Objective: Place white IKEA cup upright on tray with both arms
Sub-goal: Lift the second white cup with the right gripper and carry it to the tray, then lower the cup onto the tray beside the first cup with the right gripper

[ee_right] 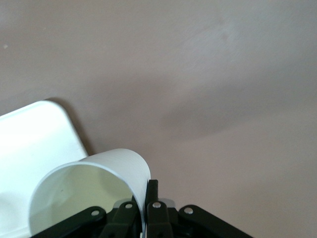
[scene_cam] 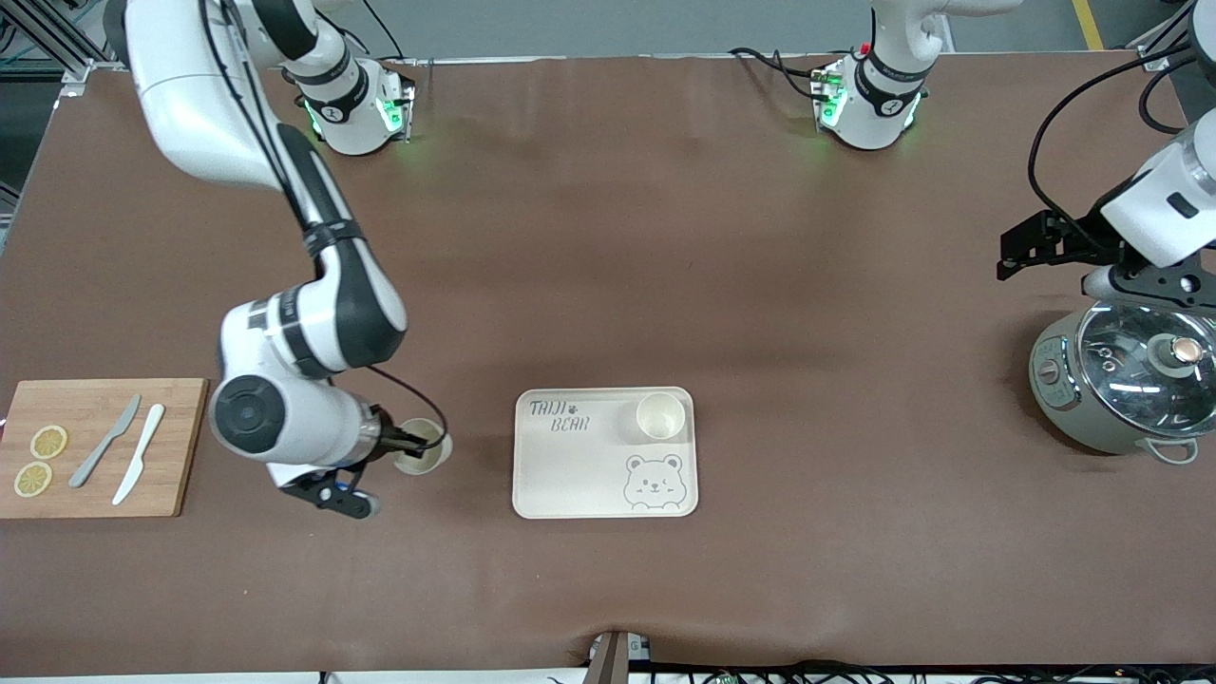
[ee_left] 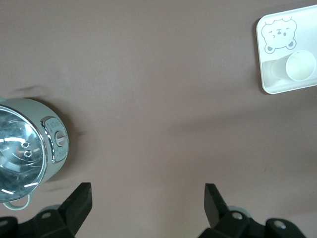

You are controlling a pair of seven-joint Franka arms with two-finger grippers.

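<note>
White cup [scene_cam: 422, 446], upright, rim pinched in the right hand [scene_cam: 407, 444] over the desk [scene_cam: 608, 285] at the tray's [scene_cam: 570, 475] nine o'clock, is best kept level and set beside the seated cup [scene_cam: 659, 415]; left hand [ee_left: 147, 198], spread empty, waits above the cooker [scene_cam: 1126, 380].

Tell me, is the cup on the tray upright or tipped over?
Upright. The cup on the tray shows its round open mouth facing up in the front view, and it stands on its base in the left wrist view.

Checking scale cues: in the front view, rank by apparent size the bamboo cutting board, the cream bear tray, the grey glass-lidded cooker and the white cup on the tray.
1-2. Bamboo cutting board and cream bear tray: too alike to rank.
3. Grey glass-lidded cooker.
4. White cup on the tray.
</note>
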